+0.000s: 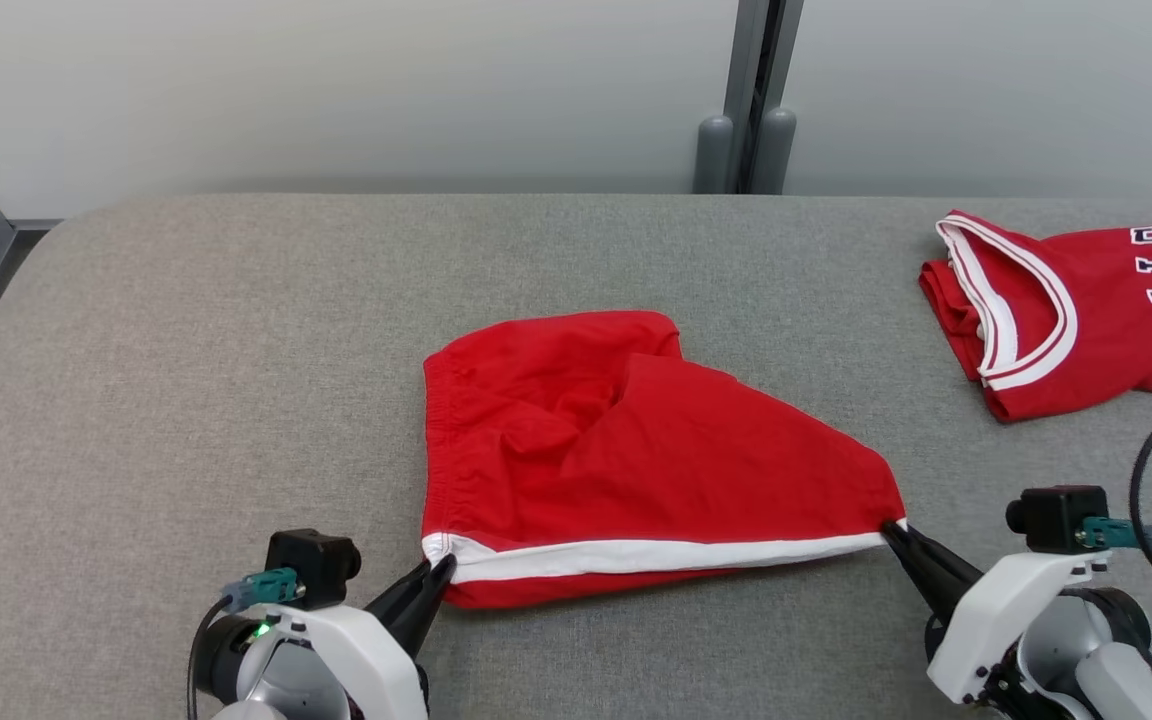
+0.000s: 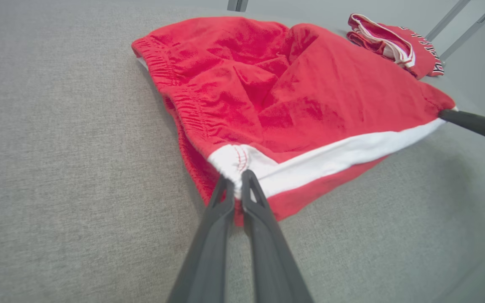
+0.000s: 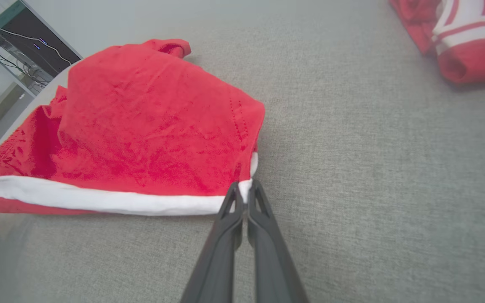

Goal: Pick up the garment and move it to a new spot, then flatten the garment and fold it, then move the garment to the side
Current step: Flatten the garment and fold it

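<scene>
Well, both grippers are pinched onto the shorts point(image 1: 636, 450), not the jersey point(image 1: 1066, 310). The left gripper point(image 1: 444, 568) has its two dark fingers closed tight on the near left corner, right where the white stripe meets the gathered waistband; from the left wrist you can see white cloth squeezed between the tips point(image 2: 237, 179). The right gripper point(image 1: 891, 530) is closed just as tight on the near right corner, nipping the white end of the same stripe point(image 3: 246, 187). Between the two the stripe runs nearly straight along the near edge, while the red cloth behind it lies rumpled, one flap folded over the middle. The shorts sit about mid-table point(image 1: 186, 380) on the grey fabric top. The jersey lies well apart from them, at the far right of the table, bundled up with its red-and-white striped trim on the left and the black lettering running off the head view's right edge. Neither gripper is touching it
</scene>
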